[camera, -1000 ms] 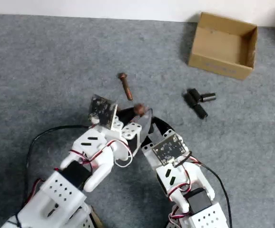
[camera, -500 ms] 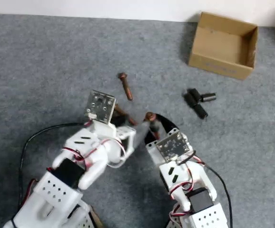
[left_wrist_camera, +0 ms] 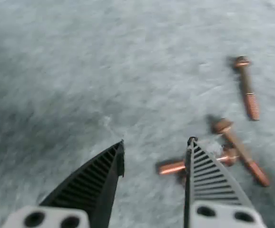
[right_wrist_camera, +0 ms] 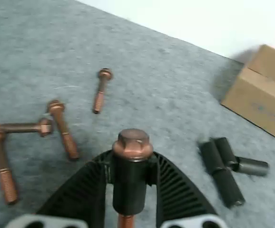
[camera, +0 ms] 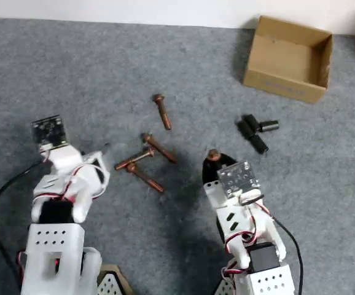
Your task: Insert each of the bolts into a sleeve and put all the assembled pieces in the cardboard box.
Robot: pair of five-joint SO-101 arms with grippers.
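Note:
My right gripper (right_wrist_camera: 130, 190) is shut on a black sleeve with a copper bolt (right_wrist_camera: 132, 143) pushed through it, held upright above the carpet; from above the bolt head (camera: 212, 155) pokes out of the right gripper (camera: 217, 167). My left gripper (left_wrist_camera: 155, 141) stands open and empty over bare carpet at the left (camera: 104, 161), just short of a loose bolt (left_wrist_camera: 173, 167). A loose bolt (camera: 161, 112) lies alone farther back, and three more bolts (camera: 144, 161) lie in a cluster between the arms. Four black sleeves (camera: 254, 132) lie together at the right. The cardboard box (camera: 282, 86) stands at the back right.
Grey carpet covers the table. The box (right_wrist_camera: 266, 107) is beyond the sleeves (right_wrist_camera: 218, 168) as seen from the right wrist. Open carpet stretches along the far left and the right front.
The two grippers were together at the centre; the left arm has pulled back to the left with its gripper open, and the right gripper has carried the bolt and sleeve rightwards. The bolt cluster is uncovered.

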